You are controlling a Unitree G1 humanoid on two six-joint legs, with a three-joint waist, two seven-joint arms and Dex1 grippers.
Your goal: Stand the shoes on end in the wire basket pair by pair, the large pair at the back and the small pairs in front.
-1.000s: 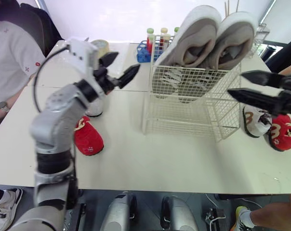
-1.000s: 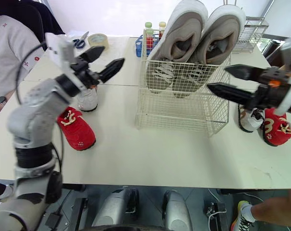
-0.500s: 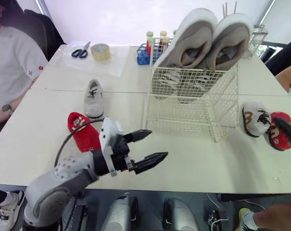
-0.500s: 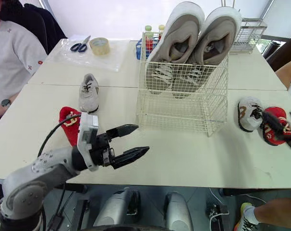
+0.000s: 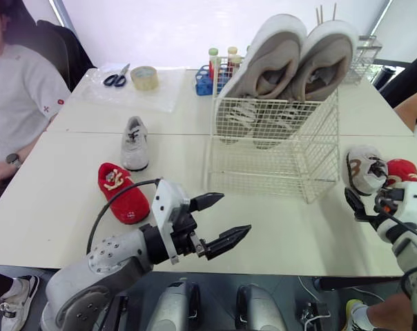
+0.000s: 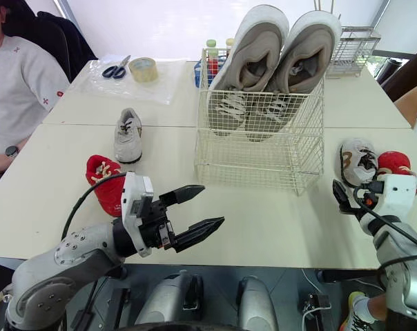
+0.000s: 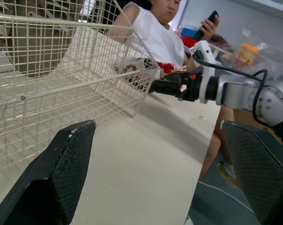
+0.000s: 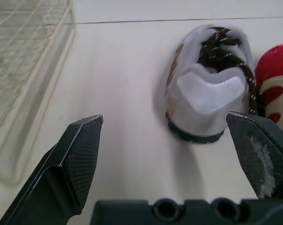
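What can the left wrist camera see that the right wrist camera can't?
Left wrist view: a person holding a phone, the big grey shoes standing in the wire basket, and the right gripper with open jaws. Right wrist view: a look from above into the small white shoe, with its brown laces, and the red shoe beside it. Both: that basket and the table.

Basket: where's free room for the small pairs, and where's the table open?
The basket is bare in its front half; the large pair fills the back. The table is free before the basket, between left gripper and right gripper. Crowded at right: white shoe and red shoe lie side by side, near that gripper.
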